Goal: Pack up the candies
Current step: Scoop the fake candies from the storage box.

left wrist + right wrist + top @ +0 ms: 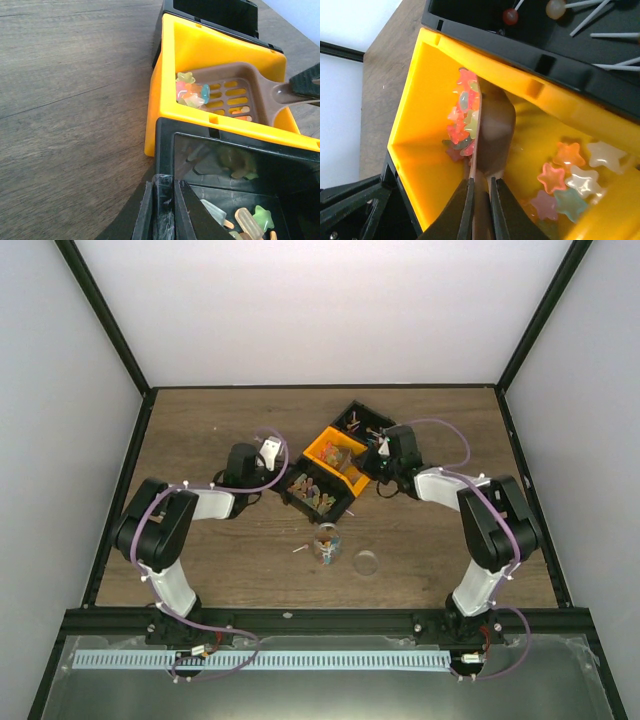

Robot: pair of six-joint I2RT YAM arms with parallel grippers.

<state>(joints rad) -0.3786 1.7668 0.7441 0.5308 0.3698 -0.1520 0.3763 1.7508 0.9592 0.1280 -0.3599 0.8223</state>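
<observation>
Star-shaped candies (pixel 192 91) in mixed colours lie heaped on a brown slotted scoop (pixel 235 92) inside the orange bin (pixel 165 95). My right gripper (pixel 481 186) is shut on the scoop's handle, with the scoop (pixel 492 130) tilted on edge and candies (pixel 462 120) piled against it. More loose candies (pixel 570 175) lie on the bin floor. My left gripper (pixel 164 184) is shut on the corner wall of the near black bin (pixel 167 145). From above, the left gripper (pixel 278 483) and the right gripper (pixel 372 455) flank the bins. A small clear cup (pixel 327 545) holding candies stands in front.
A clear round lid (pixel 366 562) lies right of the cup. The near black bin (pixel 320 495) holds ice-lolly shaped sweets (pixel 247 222). A far black bin (pixel 355 420) holds lollipops (pixel 510 15). Grey walls and a black frame surround the wooden table (pixel 200 430).
</observation>
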